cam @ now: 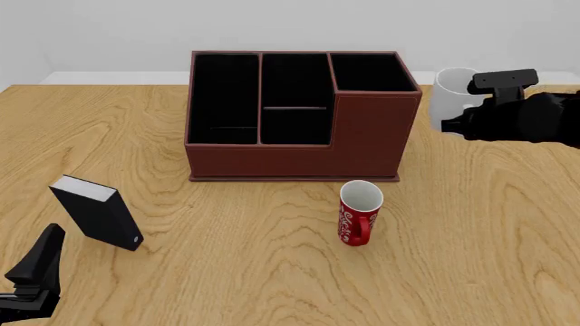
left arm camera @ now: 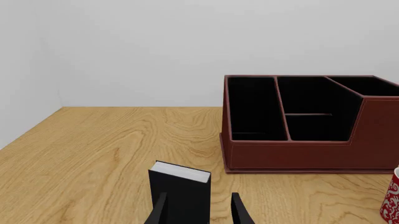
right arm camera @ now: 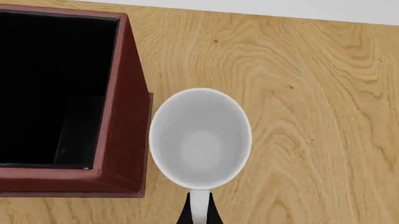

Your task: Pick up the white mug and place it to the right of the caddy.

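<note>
The white mug (cam: 450, 90) stands upright just right of the caddy (cam: 363, 139), near the caddy's far right corner. From above in the right wrist view, the white mug (right arm camera: 201, 139) sits close beside the caddy's wall (right arm camera: 123, 135) with a narrow gap. My right gripper (right arm camera: 199, 213) is shut on the mug's loop handle, and the right gripper (cam: 455, 123) reaches in from the right. I cannot tell whether the mug rests on the table. My left gripper (cam: 38, 270) is open at the near left.
A red mug (cam: 360, 214) with white lettering stands in front of the caddy's right end. A small black book-like box (cam: 95, 212) stands at the near left, just ahead of the left gripper's fingers (left arm camera: 160, 209). The caddy (left arm camera: 299, 154) fills the middle back.
</note>
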Motion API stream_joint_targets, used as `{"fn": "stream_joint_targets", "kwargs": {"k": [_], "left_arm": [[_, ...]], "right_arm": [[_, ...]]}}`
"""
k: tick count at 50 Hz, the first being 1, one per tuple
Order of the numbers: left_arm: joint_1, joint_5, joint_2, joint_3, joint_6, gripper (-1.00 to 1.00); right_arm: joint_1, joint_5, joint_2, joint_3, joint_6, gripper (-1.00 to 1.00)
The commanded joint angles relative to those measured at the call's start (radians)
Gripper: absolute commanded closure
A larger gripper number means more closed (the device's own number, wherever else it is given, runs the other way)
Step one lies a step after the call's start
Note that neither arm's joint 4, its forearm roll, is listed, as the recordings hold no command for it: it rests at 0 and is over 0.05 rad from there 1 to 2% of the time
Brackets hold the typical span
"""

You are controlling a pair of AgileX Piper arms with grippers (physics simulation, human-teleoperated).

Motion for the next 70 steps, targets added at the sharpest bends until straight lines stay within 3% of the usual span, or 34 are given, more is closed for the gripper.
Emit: {"fn": "stream_joint_targets", "kwargs": {"k": [1,70], "left_arm": [[0.0,0.0,0.0,0.0,0.0,-1.0],[0.0,0.0,0.0,0.0,0.0,-1.0]], "right_arm": [[0.011,-0.008,0.01,0.007,0.011,1.0],[0.042,-0.146,0.122,0.109,0.04,1.0]]}}
